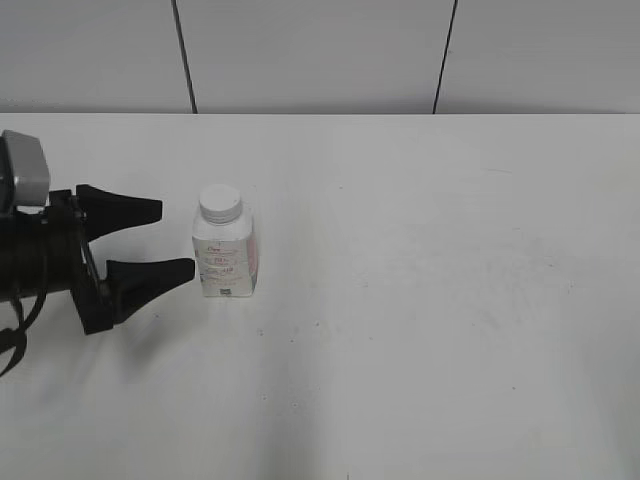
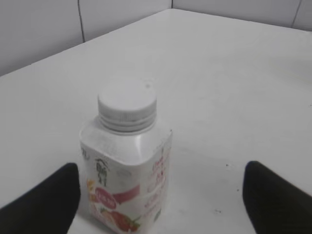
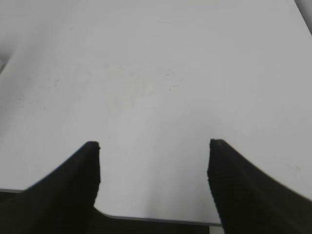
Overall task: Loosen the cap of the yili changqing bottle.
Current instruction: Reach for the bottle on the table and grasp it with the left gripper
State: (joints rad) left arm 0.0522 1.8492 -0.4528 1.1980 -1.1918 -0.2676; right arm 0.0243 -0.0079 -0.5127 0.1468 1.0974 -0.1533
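The yili changqing bottle (image 1: 226, 258) stands upright on the white table, left of the middle. It is white and squarish with a pink printed label, and its white ribbed cap (image 1: 220, 203) sits on the neck. My left gripper (image 1: 170, 240) is open, its black fingers just left of the bottle and apart from it. In the left wrist view the bottle (image 2: 126, 183) and cap (image 2: 127, 104) stand close, near the left finger of the gripper (image 2: 161, 195). My right gripper (image 3: 153, 146) is open and empty over bare table; it does not show in the exterior view.
The white table (image 1: 450, 300) stretches right and forward of the bottle. A grey panelled wall (image 1: 320, 50) rises behind its far edge. The table's near edge (image 3: 156, 218) shows under the right gripper.
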